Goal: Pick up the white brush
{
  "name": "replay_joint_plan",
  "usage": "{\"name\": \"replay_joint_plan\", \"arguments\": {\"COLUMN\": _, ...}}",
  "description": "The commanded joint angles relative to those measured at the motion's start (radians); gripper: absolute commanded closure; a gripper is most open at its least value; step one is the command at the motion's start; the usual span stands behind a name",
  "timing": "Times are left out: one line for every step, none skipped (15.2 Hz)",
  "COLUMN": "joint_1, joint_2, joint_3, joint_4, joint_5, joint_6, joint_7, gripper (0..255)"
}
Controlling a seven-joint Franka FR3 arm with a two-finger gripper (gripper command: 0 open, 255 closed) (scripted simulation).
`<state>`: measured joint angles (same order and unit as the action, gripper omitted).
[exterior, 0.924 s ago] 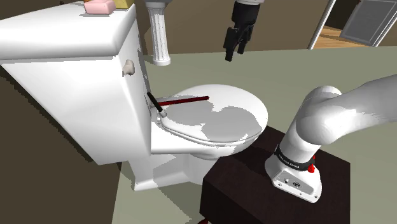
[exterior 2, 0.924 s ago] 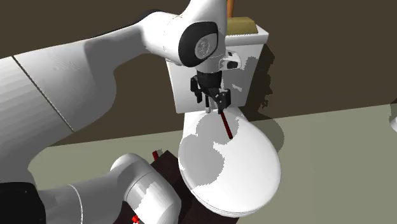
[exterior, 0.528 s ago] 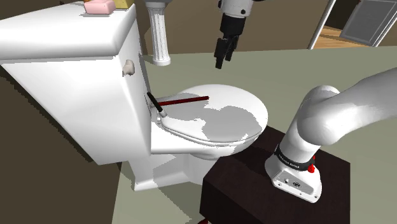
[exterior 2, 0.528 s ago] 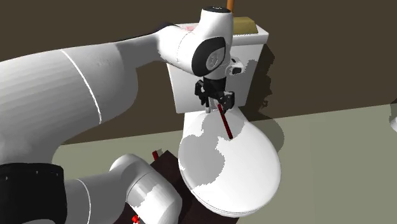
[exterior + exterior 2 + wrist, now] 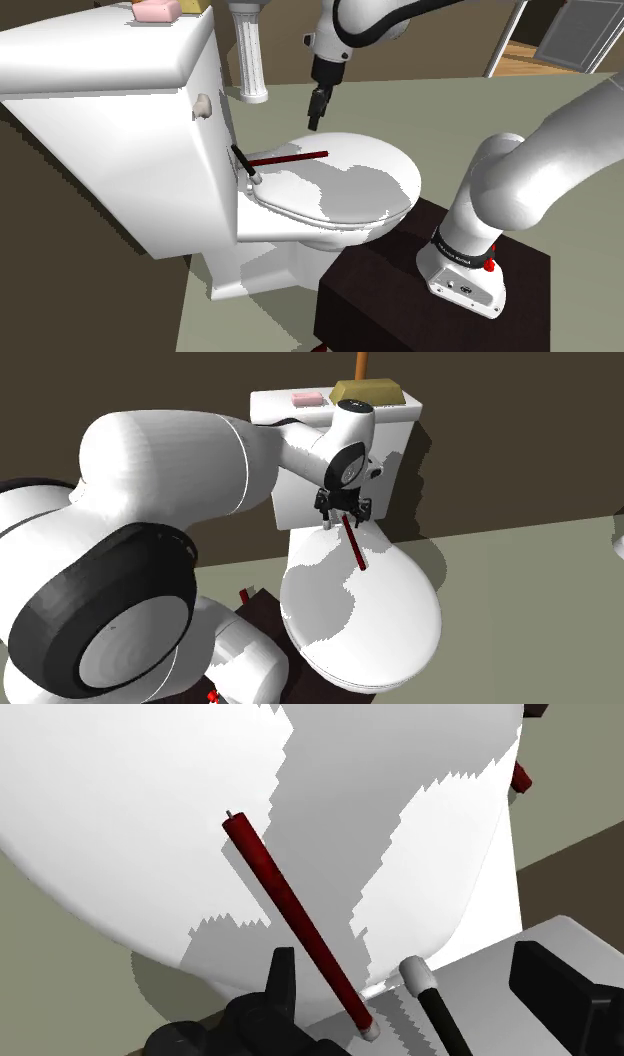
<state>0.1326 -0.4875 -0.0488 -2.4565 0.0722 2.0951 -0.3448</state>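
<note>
The brush [image 5: 288,157] lies on the closed white toilet lid [image 5: 375,165], close to the tank. Its handle is black, with a small white head by the hinge; a separate dark red stick lies beside it. My black gripper [image 5: 314,122] hangs well above the red stick's tank end, pointing down. In the second exterior view the gripper [image 5: 341,520] looks just over the red stick. In the wrist view the gripper [image 5: 415,994] is open, and the red stick [image 5: 290,919] and the brush's white head [image 5: 370,1029] lie below, between the fingers, untouched.
The white tank [image 5: 110,70] rises behind the brush, with a pink soap [image 5: 157,9] on top and a flush lever [image 5: 203,107] on its side. A white pedestal [image 5: 250,60] stands beyond. The dark stand [image 5: 380,300] sits against the toilet bowl.
The gripper has moved toward the shoulder view's left and come down, from high over the floor to over the red stick. The brush has not moved.
</note>
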Motion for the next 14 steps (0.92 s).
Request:
{"name": "replay_joint_plan", "arguments": {"joint_1": 0.028, "joint_2": 0.059, "joint_3": -0.010, "joint_4": 0.006, "joint_5": 0.021, "joint_6": 0.063, "joint_7": -0.065, "gripper": 0}}
{"name": "replay_joint_plan", "arguments": {"joint_1": 0.042, "joint_2": 0.093, "joint_3": -0.015, "joint_4": 0.012, "joint_5": 0.033, "joint_6": 0.093, "joint_7": -0.099, "gripper": 0}}
{"name": "replay_joint_plan", "arguments": {"joint_1": 0.057, "joint_2": 0.127, "joint_3": -0.020, "joint_4": 0.021, "joint_5": 0.047, "joint_6": 0.122, "joint_7": -0.133, "gripper": 0}}
{"name": "replay_joint_plan", "arguments": {"joint_1": 0.071, "joint_2": 0.161, "joint_3": -0.024, "joint_4": 0.030, "joint_5": 0.061, "joint_6": 0.150, "joint_7": -0.167, "gripper": 0}}
{"name": "replay_joint_plan", "arguments": {"joint_1": 0.085, "joint_2": 0.196, "joint_3": -0.028, "joint_4": 0.040, "joint_5": 0.077, "joint_6": 0.176, "joint_7": -0.203, "gripper": 0}}
{"name": "replay_joint_plan", "arguments": {"joint_1": 0.098, "joint_2": 0.230, "joint_3": -0.030, "joint_4": 0.052, "joint_5": 0.094, "joint_6": 0.200, "joint_7": -0.239, "gripper": 0}}
{"name": "replay_joint_plan", "arguments": {"joint_1": 0.112, "joint_2": 0.265, "joint_3": -0.033, "joint_4": 0.065, "joint_5": 0.111, "joint_6": 0.223, "joint_7": -0.275, "gripper": 0}}
{"name": "replay_joint_plan", "arguments": {"joint_1": 0.124, "joint_2": 0.299, "joint_3": -0.034, "joint_4": 0.079, "joint_5": 0.130, "joint_6": 0.245, "joint_7": -0.313, "gripper": 0}}
{"name": "replay_joint_plan", "arguments": {"joint_1": 0.137, "joint_2": 0.333, "joint_3": -0.034, "joint_4": 0.094, "joint_5": 0.150, "joint_6": 0.265, "joint_7": -0.350, "gripper": 0}}
{"name": "replay_joint_plan", "arguments": {"joint_1": 0.148, "joint_2": 0.367, "joint_3": -0.033, "joint_4": 0.110, "joint_5": 0.170, "joint_6": 0.284, "joint_7": -0.388, "gripper": 0}}
{"name": "replay_joint_plan", "arguments": {"joint_1": 0.159, "joint_2": 0.401, "joint_3": -0.032, "joint_4": 0.127, "joint_5": 0.191, "joint_6": 0.301, "joint_7": -0.427, "gripper": 0}}
{"name": "replay_joint_plan", "arguments": {"joint_1": 0.168, "joint_2": 0.434, "joint_3": -0.029, "joint_4": 0.145, "joint_5": 0.212, "joint_6": 0.316, "joint_7": -0.465, "gripper": 0}}
{"name": "replay_joint_plan", "arguments": {"joint_1": 0.177, "joint_2": 0.468, "joint_3": -0.024, "joint_4": 0.163, "joint_5": 0.233, "joint_6": 0.331, "joint_7": -0.503, "gripper": 0}}
{"name": "replay_joint_plan", "arguments": {"joint_1": 0.184, "joint_2": 0.500, "joint_3": -0.018, "joint_4": 0.183, "joint_5": 0.254, "joint_6": 0.344, "joint_7": -0.541, "gripper": 0}}
